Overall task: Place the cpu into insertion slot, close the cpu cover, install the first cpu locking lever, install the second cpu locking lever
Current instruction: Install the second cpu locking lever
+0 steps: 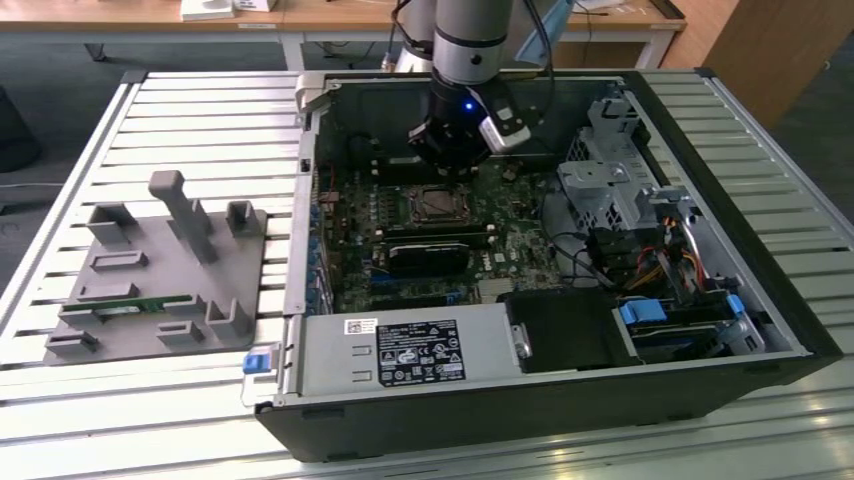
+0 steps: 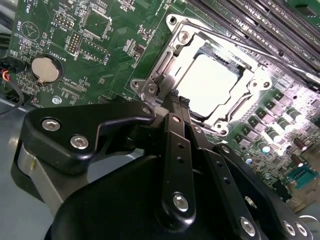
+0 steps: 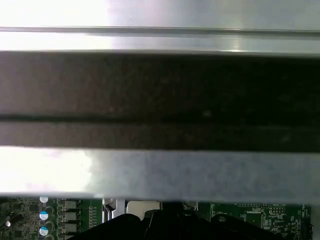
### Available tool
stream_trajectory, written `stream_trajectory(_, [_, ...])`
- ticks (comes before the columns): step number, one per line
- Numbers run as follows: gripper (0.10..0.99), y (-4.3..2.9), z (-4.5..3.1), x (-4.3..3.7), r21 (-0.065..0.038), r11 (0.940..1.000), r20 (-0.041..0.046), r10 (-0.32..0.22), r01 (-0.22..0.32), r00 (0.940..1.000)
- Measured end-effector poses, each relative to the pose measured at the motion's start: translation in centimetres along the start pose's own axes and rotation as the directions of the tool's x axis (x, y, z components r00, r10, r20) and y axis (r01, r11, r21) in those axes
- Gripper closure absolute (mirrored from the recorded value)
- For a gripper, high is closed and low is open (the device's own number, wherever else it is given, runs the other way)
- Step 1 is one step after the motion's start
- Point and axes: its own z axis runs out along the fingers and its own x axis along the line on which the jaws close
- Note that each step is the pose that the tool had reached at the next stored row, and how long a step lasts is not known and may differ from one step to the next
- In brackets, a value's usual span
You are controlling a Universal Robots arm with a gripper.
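The black linkage (image 2: 150, 200) of the jaws lies closest in the second wrist view, its fingertips (image 2: 173, 96) drawn narrow, almost touching, with nothing between them. Off to one side of the jaws a round coin battery (image 2: 44, 69) sits on the green motherboard (image 2: 100, 30). The fingertips stand at the near corner of the cpu cover (image 2: 170, 57), a silver frame lying flat; whether they touch it I cannot tell. Just beyond the jaws the pale cpu (image 2: 210, 82) shows through its window, with the memory slots (image 2: 270, 25) farther on. In the exterior view the jaws hang just behind the insertion slot (image 1: 414, 204), inside the open computer case (image 1: 561, 410) on the slatted desk (image 1: 134, 430).
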Motion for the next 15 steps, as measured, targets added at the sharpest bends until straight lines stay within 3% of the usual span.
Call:
stream_trajectory(9, [0.98,-0.33,-0.17,0.0,0.0,1.0,-0.0002,0.0,0.0,1.0])
stream_trajectory(15, [0.98,-0.35,-1.87,0.02,0.0,1.0,0.0,0.0,0.0,1.0])
